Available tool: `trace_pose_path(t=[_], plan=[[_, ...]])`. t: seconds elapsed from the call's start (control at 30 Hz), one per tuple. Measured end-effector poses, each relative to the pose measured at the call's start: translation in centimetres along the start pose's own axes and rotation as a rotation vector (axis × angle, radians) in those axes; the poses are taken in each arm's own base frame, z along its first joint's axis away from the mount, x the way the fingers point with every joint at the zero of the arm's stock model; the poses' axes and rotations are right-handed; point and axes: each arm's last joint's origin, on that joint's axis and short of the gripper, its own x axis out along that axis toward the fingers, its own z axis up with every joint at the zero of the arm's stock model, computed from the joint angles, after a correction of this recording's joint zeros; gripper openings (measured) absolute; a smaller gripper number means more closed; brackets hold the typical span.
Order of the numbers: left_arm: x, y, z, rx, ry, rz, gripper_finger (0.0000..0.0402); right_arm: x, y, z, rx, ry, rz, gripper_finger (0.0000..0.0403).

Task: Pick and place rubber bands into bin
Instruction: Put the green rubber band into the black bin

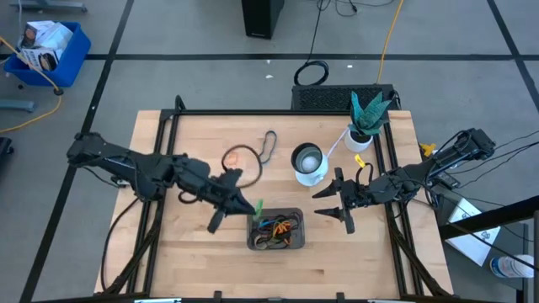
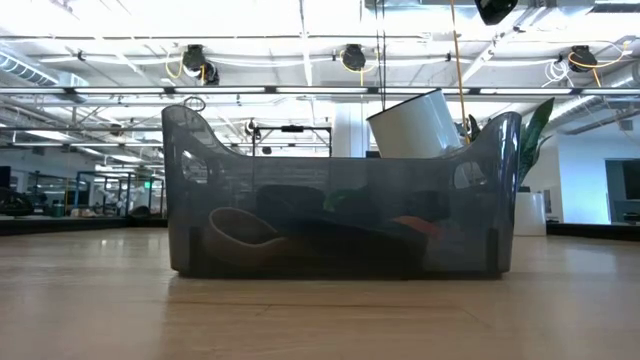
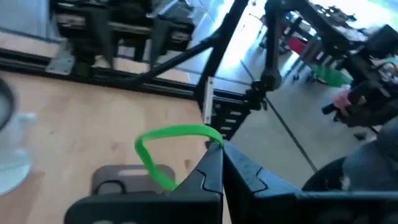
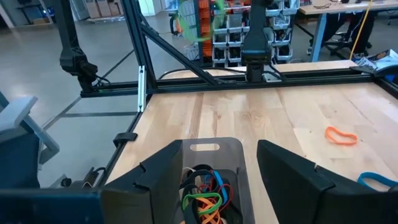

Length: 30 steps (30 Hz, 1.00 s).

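The left gripper [image 1: 249, 207] is clamped on a green rubber band [image 3: 168, 149], poised just beside the bin's [image 1: 296, 242] left rear corner. The bin already contains several tangled rubber bands [image 4: 208, 196]. The right gripper [image 1: 333, 204] waits right of the bin, fingers half open and empty.

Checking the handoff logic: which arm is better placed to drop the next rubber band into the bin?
Left. The left gripper is shut on a green rubber band right at the bin edge; the right gripper is open, empty, beside it.
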Motion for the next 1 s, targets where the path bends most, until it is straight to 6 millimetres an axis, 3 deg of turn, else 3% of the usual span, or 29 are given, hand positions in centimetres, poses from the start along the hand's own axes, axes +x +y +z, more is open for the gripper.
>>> trace_pose_path(t=[0.13,0.37,0.6,0.8,1.0], plan=[[1.9,-0.3,-0.5,-0.005,0.084,0.036,0.0002,0.0,0.0,0.0,-0.001,0.001,0.0,0.0204],[6.5,0.9,-2.8,-0.04,0.296,0.167,0.0002,0.0,0.0,-0.1,-0.001,0.011,-0.002,0.0199],[10.6,3.4,-6.7,-0.111,0.484,0.267,0.0003,0.0,-0.1,-0.3,-0.006,0.027,-0.006,0.0203],[12.5,5.1,-9.2,-0.178,0.602,0.299,0.0002,0.0,-0.1,-0.3,-0.006,0.028,-0.006,0.02],[13.0,5.7,-10.0,-0.226,0.633,0.324,0.0023,0.0,-0.1,-0.3,-0.007,0.03,-0.007,0.0202]])
